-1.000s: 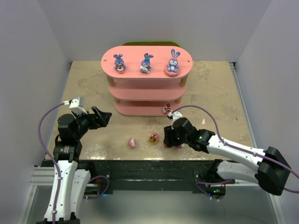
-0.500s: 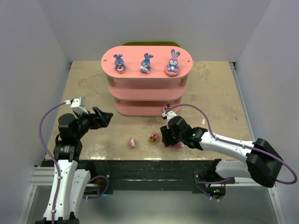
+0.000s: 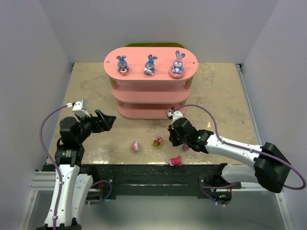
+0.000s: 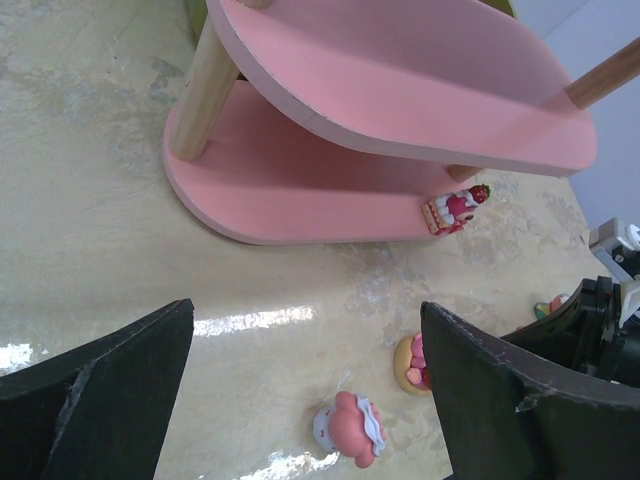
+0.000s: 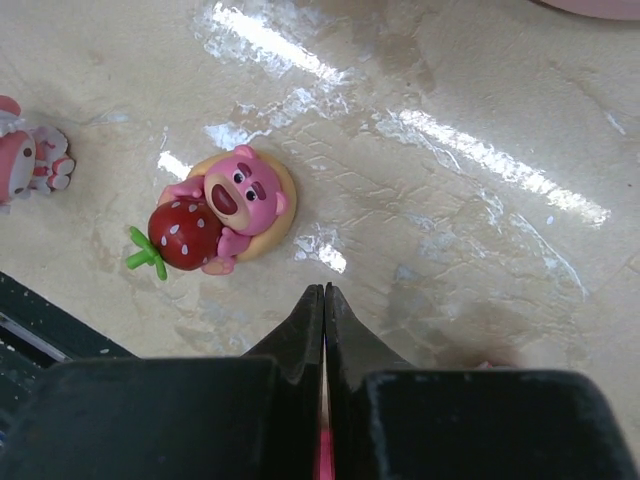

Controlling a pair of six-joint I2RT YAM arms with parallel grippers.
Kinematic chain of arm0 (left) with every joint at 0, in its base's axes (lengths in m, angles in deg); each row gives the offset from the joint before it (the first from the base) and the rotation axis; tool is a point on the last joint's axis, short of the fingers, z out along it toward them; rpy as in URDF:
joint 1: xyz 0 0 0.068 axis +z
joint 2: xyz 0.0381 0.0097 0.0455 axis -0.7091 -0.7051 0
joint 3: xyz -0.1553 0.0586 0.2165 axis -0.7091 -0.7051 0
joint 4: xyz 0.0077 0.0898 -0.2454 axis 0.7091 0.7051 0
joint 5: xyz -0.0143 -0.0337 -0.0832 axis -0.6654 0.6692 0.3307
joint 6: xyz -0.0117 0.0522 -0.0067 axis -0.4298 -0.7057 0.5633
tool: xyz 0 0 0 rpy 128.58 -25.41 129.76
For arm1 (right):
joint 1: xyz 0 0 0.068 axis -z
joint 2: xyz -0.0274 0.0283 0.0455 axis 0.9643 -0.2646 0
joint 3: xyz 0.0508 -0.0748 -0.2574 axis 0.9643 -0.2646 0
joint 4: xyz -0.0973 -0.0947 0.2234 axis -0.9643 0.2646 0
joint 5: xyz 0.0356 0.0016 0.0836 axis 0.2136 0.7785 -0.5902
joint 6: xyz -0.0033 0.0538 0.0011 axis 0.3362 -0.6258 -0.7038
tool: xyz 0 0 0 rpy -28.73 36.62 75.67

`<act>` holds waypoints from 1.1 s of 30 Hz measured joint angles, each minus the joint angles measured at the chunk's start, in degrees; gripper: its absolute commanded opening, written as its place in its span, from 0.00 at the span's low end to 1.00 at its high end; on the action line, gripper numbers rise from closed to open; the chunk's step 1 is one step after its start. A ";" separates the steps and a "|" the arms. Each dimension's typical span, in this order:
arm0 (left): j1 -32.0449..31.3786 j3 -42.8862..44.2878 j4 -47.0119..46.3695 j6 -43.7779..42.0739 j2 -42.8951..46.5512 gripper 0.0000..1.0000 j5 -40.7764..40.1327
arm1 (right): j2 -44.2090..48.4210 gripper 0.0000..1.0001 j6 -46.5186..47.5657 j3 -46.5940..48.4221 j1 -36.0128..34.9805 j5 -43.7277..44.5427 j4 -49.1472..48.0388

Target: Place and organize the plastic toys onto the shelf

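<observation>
No text, label, brand, number or sign can be read in any view.
</observation>
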 measured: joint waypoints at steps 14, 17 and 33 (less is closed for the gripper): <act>0.00 0.00 0.00 0.00 0.33 1.00 -0.02 | 6.12 0.57 -4.59 -0.07 0.00 2.05 3.76; 0.00 0.00 0.00 0.00 0.33 0.99 0.00 | 6.29 0.60 -5.09 -0.22 -0.09 1.25 3.72; -0.02 0.00 0.00 0.00 0.33 1.00 -0.02 | -13.42 0.65 -5.68 5.86 -16.70 8.37 0.39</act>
